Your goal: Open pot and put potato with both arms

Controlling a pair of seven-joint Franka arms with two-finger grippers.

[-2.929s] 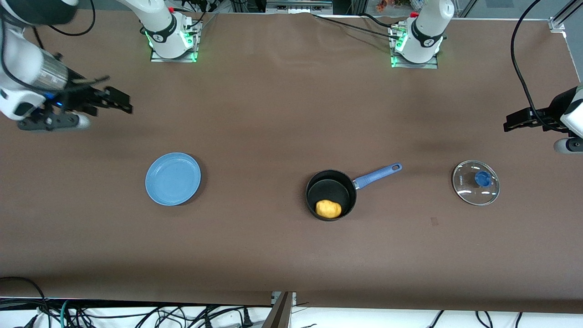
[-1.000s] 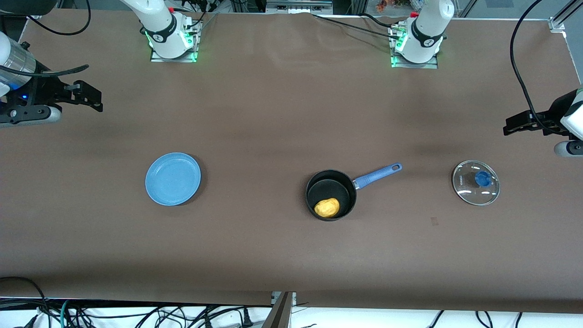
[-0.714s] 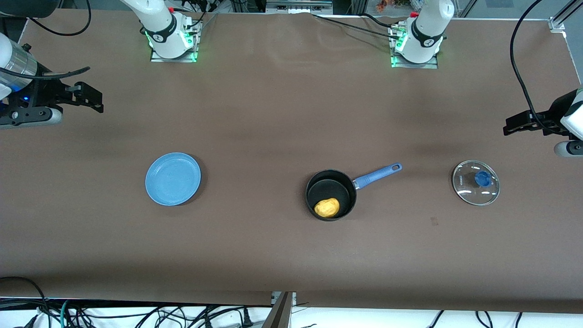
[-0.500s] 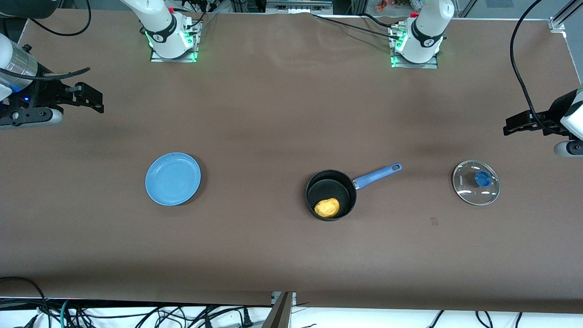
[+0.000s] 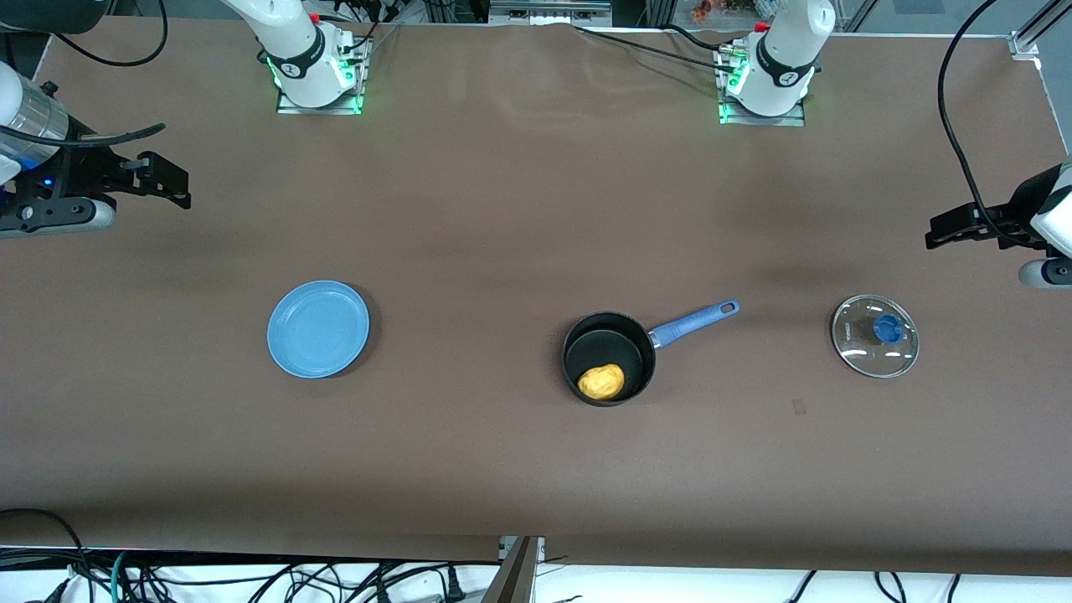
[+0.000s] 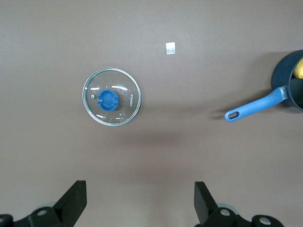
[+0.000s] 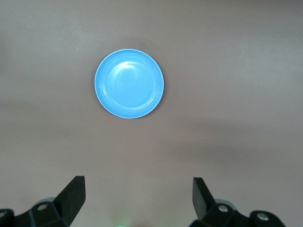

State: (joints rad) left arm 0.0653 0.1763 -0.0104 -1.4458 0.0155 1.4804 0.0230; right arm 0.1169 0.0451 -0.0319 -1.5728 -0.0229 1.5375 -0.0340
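The black pot (image 5: 609,358) with a long blue handle (image 5: 693,322) stands open near the table's middle. The yellow-orange potato (image 5: 601,381) lies inside it. The pot's handle (image 6: 256,107) and part of its rim (image 6: 289,80) show in the left wrist view. The glass lid (image 5: 875,336) with a blue knob lies flat on the table toward the left arm's end; it also shows in the left wrist view (image 6: 111,97). My left gripper (image 5: 945,229) is open and empty, high over the table's end near the lid. My right gripper (image 5: 172,180) is open and empty, high over the other end.
A flat blue plate (image 5: 318,328) lies on the brown table toward the right arm's end; it also shows in the right wrist view (image 7: 129,90). A small pale tag (image 6: 170,48) lies on the table between the lid and the pot.
My right gripper has drawn back from over the table toward its end since the earliest frame and has held still lately. The potato shifted slightly in the pot. The left arm has not moved.
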